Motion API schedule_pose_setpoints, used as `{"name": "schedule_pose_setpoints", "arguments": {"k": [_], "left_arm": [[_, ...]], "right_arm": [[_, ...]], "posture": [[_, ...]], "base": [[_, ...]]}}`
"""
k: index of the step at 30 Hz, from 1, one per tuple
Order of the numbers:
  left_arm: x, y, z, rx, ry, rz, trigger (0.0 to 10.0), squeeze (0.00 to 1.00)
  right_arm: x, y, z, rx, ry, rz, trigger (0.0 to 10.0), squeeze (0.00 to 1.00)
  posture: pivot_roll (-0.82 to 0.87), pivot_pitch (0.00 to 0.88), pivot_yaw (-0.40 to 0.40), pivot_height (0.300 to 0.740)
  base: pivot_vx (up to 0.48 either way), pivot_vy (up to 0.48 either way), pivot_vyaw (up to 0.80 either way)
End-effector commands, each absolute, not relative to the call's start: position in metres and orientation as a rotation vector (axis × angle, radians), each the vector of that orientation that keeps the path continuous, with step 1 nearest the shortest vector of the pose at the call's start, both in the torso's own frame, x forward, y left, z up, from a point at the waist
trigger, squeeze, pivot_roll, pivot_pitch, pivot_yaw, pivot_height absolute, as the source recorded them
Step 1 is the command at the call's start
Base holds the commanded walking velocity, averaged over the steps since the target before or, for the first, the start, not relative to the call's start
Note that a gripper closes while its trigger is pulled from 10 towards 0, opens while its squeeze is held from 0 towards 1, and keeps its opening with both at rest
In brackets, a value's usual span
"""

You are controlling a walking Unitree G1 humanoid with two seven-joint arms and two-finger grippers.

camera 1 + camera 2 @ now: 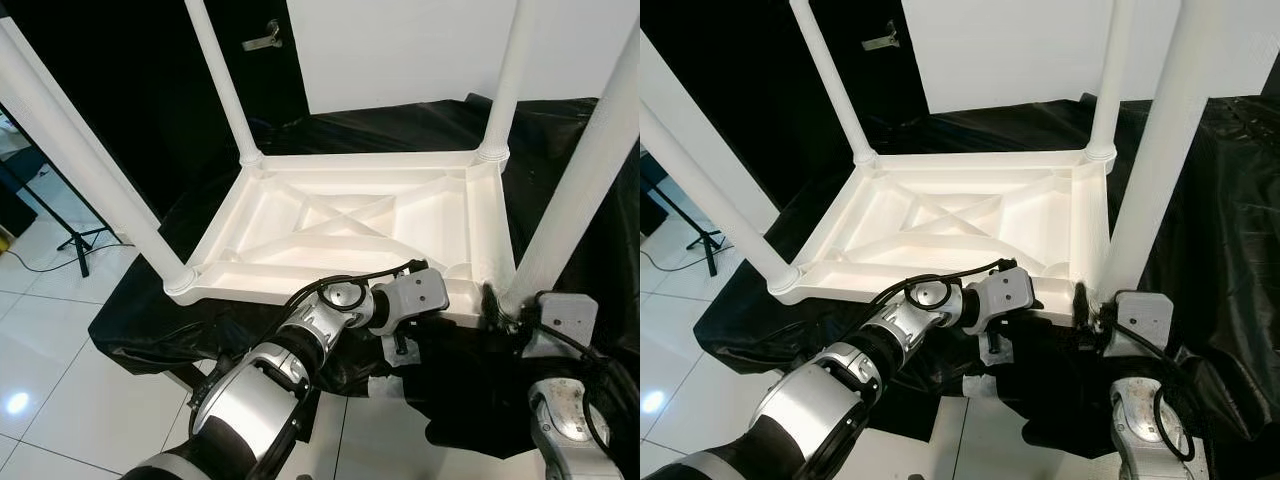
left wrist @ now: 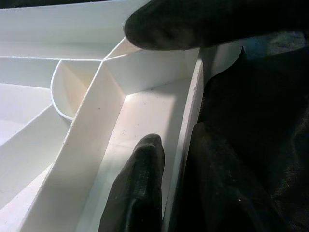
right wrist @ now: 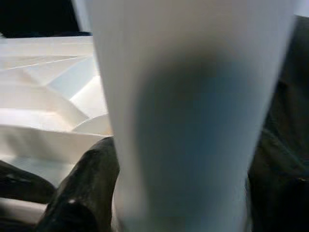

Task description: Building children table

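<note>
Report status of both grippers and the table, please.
Left gripper clamped on near rim of upturned table. Right gripper shut on near-right leg at its base. Four legs standing. Nothing in the way.

The two far table legs (image 1: pixel 224 82) run out past the top edge; the near-right leg (image 3: pixel 193 116) is blurred up close.

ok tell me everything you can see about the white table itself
The white table looks like moulded plastic and lies upside down on a black cloth, its ribbed underside with crossing braces facing up. Four round white legs stand up from its corner sockets. The left gripper straddles the near edge wall, one finger inside the frame and one outside. The right gripper is closed around the base of the near right leg, a black finger showing on each side of it.
</note>
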State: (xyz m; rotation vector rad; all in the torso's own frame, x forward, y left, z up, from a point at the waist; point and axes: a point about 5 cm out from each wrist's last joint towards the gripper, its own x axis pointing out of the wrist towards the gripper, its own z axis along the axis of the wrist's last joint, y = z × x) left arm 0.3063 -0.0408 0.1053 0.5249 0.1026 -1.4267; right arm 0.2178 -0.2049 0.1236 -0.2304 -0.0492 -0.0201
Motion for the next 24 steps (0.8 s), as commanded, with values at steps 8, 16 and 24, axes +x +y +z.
{"name": "schedule_pose_setpoints", "arguments": {"k": [8, 16, 24], "left_arm": [[0.302, -0.039, 0.087, 0.522, 0.184, -1.35, 10.0, 0.0], [0.303, -0.039, 0.087, 0.52, 0.183, -1.347, 10.0, 0.0], [0.304, -0.037, 0.087, 0.524, 0.184, -1.345, 10.0, 0.0]], "right_arm": [[0.226, -0.217, 0.121, -0.236, 0.032, 0.191, 10.0, 0.0], [0.223, -0.222, 0.113, -0.239, 0.121, 0.321, 0.0, 0.0], [0.22, -0.221, 0.11, -0.215, 0.127, 0.276, 0.0, 0.0]], "posture": [[-0.06, 0.0, 0.137, 0.74], [-0.06, 0.0, 0.137, 0.74], [-0.05, 0.0, 0.14, 0.74]], "base": [[0.0, 0.0, 0.0], [0.0, 0.0, 0.0], [0.0, 0.0, 0.0]]}}
